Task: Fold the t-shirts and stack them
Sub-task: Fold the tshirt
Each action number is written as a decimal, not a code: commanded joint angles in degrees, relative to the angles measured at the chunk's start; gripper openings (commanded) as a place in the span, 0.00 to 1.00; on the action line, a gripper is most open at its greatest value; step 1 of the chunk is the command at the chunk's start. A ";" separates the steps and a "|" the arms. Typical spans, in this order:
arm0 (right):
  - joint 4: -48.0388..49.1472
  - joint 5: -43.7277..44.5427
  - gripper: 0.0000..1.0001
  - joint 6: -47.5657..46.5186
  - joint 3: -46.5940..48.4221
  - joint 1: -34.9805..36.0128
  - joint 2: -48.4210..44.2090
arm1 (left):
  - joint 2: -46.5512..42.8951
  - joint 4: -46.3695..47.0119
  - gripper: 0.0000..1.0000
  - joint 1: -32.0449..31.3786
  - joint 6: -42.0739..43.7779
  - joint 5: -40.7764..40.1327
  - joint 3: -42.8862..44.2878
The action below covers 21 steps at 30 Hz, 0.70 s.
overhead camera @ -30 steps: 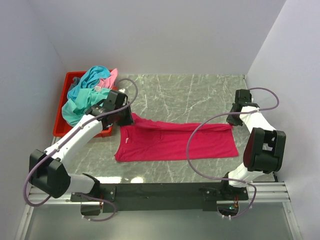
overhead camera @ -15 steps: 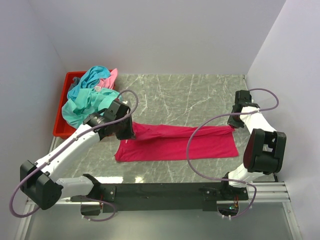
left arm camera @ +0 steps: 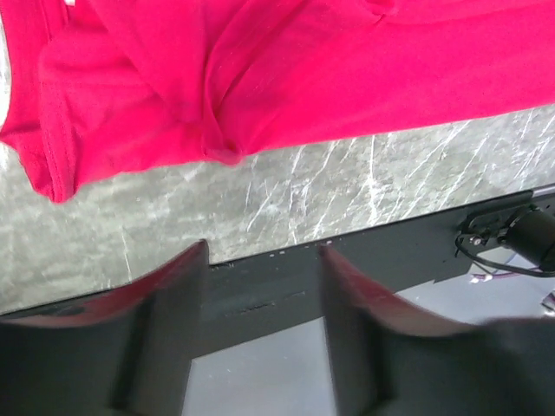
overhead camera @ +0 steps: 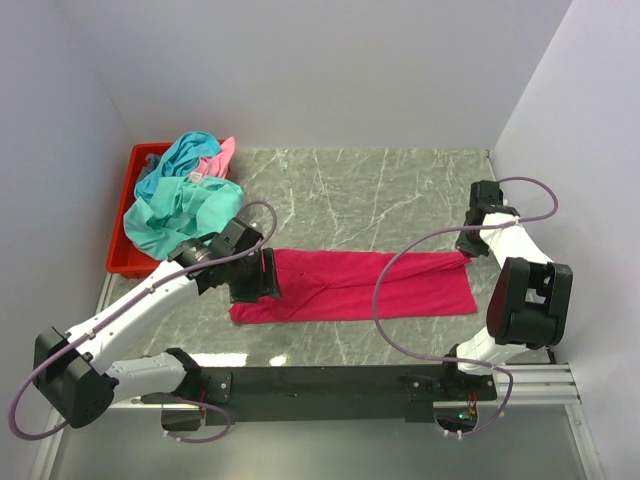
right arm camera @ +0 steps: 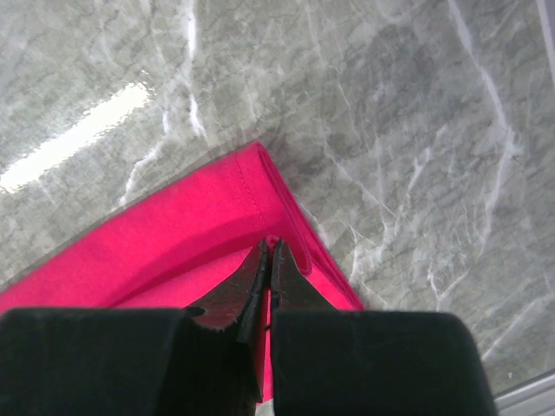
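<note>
The red shirt [overhead camera: 350,285] lay folded into a long band across the table [overhead camera: 380,190]. The left claw [left arm camera: 260,251] hung at its left end, fingers spread and gripping nothing. The right claw [right arm camera: 270,249] was pinched tight on the shirt's right corner. Teal shirts [overhead camera: 180,210] and a pink shirt [overhead camera: 222,155] sat heaped in the bin [overhead camera: 120,262], far left.
</note>
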 commanded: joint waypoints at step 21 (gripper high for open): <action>-0.51 4.74 0.44 1.95 -1.07 -0.44 -1.96 | 15.32 8.87 0.81 15.80 4.92 -11.19 8.17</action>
